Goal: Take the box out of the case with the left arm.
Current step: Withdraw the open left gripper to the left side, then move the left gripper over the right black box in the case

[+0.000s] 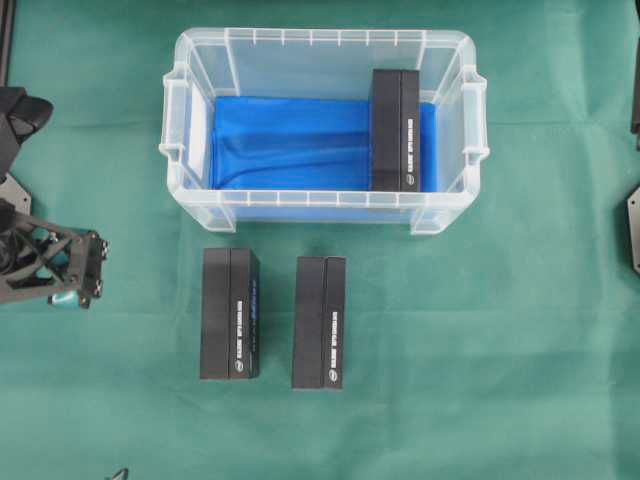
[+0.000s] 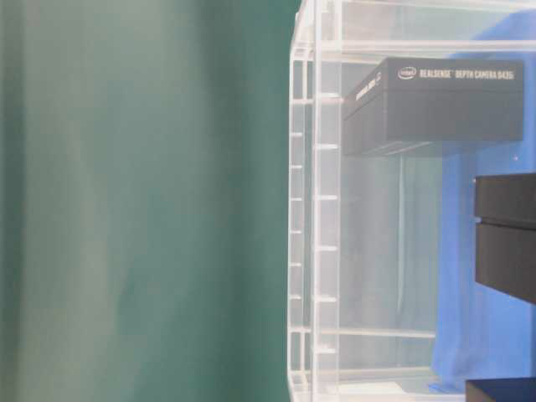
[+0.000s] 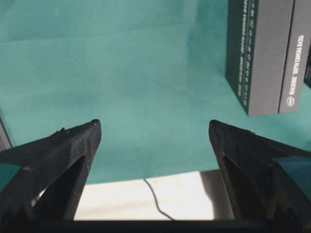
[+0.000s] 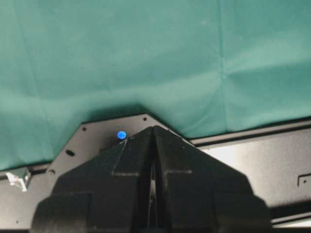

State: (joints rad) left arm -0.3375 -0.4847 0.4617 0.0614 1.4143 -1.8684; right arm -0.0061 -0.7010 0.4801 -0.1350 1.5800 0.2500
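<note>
at the far left of the overhead view the left arm's gripper (image 1: 75,285) is seen well above the green cloth of the bench (image 1: 500,400), well apart from everything else. in the left wrist view its fingers (image 3: 63,150) are spread wide with nothing between them but cloth; nothing is held.

further right, two black boxes (image 1: 230,313) are laid side by side on the cloth just in front of the case (image 1: 190,120), apart from each other and from its near wall. they are already outside it.

inside the case, one box (image 1: 396,130) is stood against the right-hand end, on the blue lining (image 1: 290,140), its long side running from the far wall toward the near one. this is judged to be the box the task is about, and it has not yet been touched.

at the right edge only a sliver of the right arm's mounting is visible from above. in the right wrist view its fingers (image 4: 131,160) are pressed together, empty, over the base plate.

the step in hand is judged to be the approach: the grasp has not been started. for the next move, the open gripper would have to be carried across above the rim, to the right end of the case, the fingers turned to straddle the box's narrow width, then lowered. the end wall just beside the box leaves little room on that side, so care would be called for there.
</note>
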